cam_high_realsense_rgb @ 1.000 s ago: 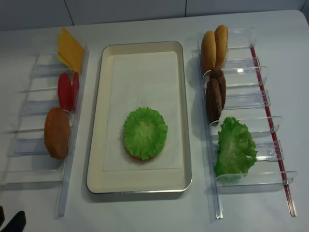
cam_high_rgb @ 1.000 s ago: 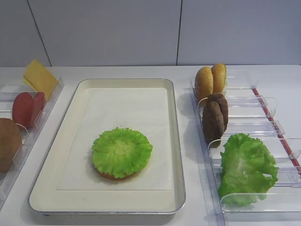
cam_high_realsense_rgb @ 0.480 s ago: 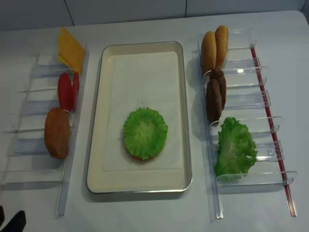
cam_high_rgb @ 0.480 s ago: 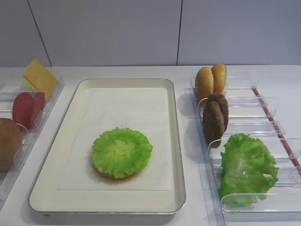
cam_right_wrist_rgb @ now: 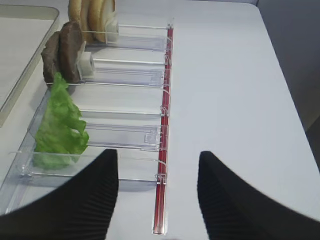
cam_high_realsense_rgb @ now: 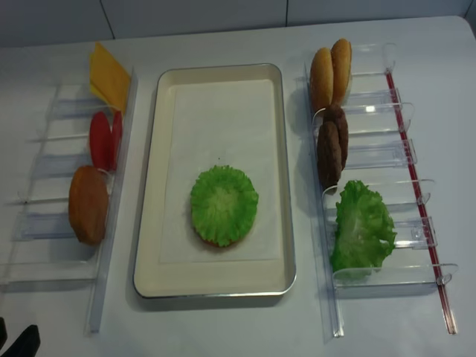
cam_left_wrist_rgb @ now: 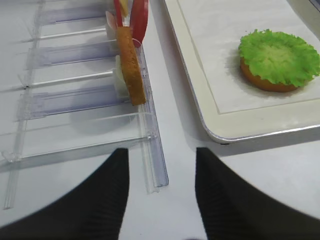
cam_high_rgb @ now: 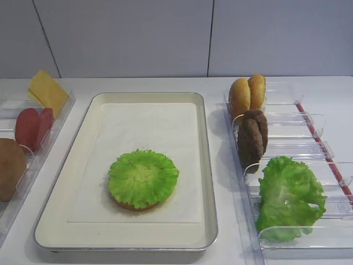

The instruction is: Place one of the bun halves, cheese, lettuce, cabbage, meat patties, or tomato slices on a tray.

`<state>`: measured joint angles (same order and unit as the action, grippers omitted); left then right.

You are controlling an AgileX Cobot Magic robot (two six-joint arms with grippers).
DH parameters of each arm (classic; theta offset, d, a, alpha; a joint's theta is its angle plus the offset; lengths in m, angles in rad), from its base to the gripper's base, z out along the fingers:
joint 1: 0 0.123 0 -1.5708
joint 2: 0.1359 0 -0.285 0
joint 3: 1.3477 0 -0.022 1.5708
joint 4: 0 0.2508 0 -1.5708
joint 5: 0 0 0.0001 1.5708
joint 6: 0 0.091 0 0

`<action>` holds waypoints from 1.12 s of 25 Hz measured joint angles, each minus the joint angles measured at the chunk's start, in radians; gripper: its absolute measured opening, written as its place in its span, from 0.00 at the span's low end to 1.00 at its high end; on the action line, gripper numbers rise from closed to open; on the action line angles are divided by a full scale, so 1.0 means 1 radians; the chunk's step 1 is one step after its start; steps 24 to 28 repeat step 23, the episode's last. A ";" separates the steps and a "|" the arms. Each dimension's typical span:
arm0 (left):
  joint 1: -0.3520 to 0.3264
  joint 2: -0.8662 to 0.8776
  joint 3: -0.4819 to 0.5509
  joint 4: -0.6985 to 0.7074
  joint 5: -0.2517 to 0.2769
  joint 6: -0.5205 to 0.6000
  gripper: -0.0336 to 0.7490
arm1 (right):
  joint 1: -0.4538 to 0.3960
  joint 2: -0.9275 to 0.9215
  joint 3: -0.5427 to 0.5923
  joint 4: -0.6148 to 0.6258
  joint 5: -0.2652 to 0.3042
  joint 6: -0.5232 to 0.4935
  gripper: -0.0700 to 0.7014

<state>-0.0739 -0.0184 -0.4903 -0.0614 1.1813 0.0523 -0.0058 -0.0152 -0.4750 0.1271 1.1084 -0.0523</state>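
i'm hovering my right pincer [cam_right_wrist_rgb: 157, 185] wide open and empty over the counter [cam_right_wrist_rgb: 235, 100], near the clear bins [cam_right_wrist_rgb: 130, 137]; my left pincer [cam_left_wrist_rgb: 161, 185] is gaping empty too. the lettuce [cam_high_rgb: 143, 178] is lying on a bun half [cam_left_wrist_rgb: 265, 84] on the tray [cam_high_rgb: 207, 182]. i'm judging a fresh pick is next, likely the meat patties [cam_high_rgb: 252, 137], which calls for reaching forward and closing on one. the bins are holding the bun halves [cam_high_rgb: 247, 95], a big wavy leaf [cam_high_rgb: 289, 197], the tomato slices [cam_high_rgb: 33, 127] and the cheese [cam_high_rgb: 47, 91].
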 joint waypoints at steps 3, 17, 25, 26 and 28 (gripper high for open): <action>0.000 0.000 0.000 0.000 0.000 0.000 0.45 | 0.002 0.000 0.002 -0.002 0.000 0.011 0.59; 0.000 0.000 0.000 0.000 0.000 0.000 0.45 | 0.002 0.000 0.002 -0.002 0.000 0.052 0.59; 0.000 0.000 0.000 0.000 0.000 0.000 0.45 | 0.002 0.000 0.002 -0.002 0.000 0.052 0.58; 0.000 0.000 0.000 0.000 0.000 0.000 0.45 | 0.002 0.000 0.002 -0.002 0.000 0.052 0.58; 0.000 0.000 0.000 0.000 0.000 0.000 0.45 | 0.002 0.000 0.002 -0.002 0.000 0.052 0.58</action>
